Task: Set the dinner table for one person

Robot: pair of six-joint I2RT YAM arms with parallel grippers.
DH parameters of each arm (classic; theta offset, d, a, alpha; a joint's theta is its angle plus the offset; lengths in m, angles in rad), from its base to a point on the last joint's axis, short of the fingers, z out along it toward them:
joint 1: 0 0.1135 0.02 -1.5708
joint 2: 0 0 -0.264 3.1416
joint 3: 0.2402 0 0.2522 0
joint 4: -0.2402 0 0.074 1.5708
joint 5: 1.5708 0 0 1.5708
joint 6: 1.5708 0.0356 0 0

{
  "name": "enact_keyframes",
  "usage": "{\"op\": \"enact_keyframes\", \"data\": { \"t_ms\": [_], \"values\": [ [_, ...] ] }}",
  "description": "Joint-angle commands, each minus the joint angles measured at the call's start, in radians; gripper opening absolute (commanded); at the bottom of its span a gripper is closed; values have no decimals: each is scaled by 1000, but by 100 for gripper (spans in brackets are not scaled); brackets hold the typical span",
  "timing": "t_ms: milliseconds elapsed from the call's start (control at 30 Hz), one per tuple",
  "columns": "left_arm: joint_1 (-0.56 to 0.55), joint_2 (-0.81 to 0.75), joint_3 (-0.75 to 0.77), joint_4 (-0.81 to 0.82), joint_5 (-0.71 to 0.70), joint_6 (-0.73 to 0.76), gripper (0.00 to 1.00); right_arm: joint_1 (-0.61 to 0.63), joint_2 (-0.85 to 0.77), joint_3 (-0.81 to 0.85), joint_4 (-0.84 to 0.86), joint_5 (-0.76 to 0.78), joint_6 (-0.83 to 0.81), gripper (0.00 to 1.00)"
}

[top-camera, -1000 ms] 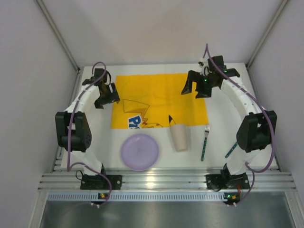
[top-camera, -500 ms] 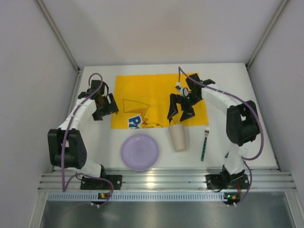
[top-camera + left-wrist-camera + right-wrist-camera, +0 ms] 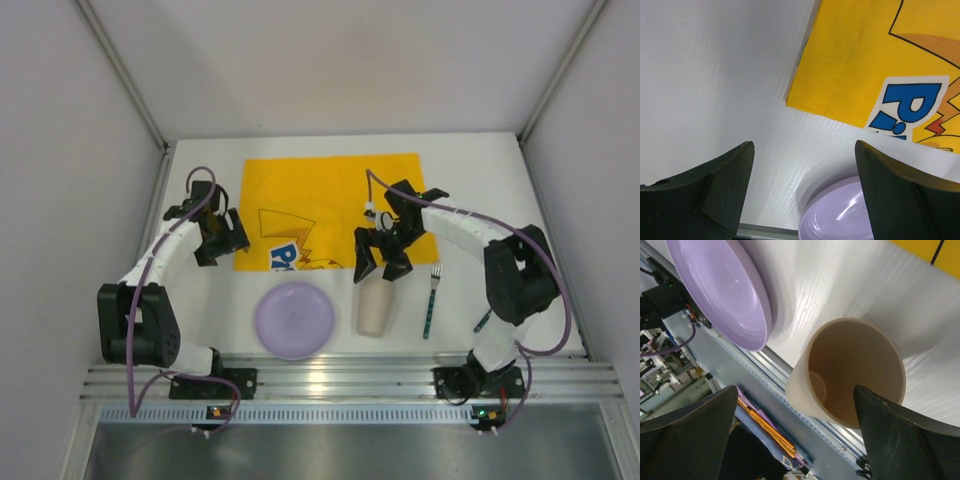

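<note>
Pale grey panels (image 3: 90,150) wall in the large flat matte white dinner table (image 3: 480,170), with a ribbed aluminium rail (image 3: 340,385) along its near edge where both arms are bolted. We note a yellow rectangular cloth with a cartoon print (image 3: 320,190) lying flat on the far middle of the table, nothing standing on it. The rest sits on bare white surface between cloth and rail. A round lilac plastic plate (image 3: 294,319) lies near the rail. A beige tapered cup (image 3: 374,308) lies empty on its side just right of the plate. A fork with a dark green handle (image 3: 431,300) lies right of the cup, tines pointing away from the rail. A second thin teal-handled utensil (image 3: 482,321) lies near the right arm's base, its head hidden, so we cannot tell what it is. The right gripper (image 3: 380,268) hovers directly over the cup's mouth, fingers spread wide to either side of the rim and touching nothing that we can see. The left gripper (image 3: 222,252) hangs above bare table by the cloth's near-left corner, likewise spread and carrying nothing. Our reading: the mat is down, so only the first step looks done. No piece has been placed on or around it yet. The cup looks to be the piece in hand. Plate, fork and the other utensil remain to be arranged.
</note>
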Motion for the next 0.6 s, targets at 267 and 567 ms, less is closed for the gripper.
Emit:
{"op": "enact_keyframes", "data": {
  "t_ms": [267,567],
  "values": [
    [3,-34,-15,40,34,3,86,31,-206,-160,-8,-65,-7,50],
    [3,-34,-18,35,45,27,86,94,-240,-241,24,-70,34,53]
  ]
}}
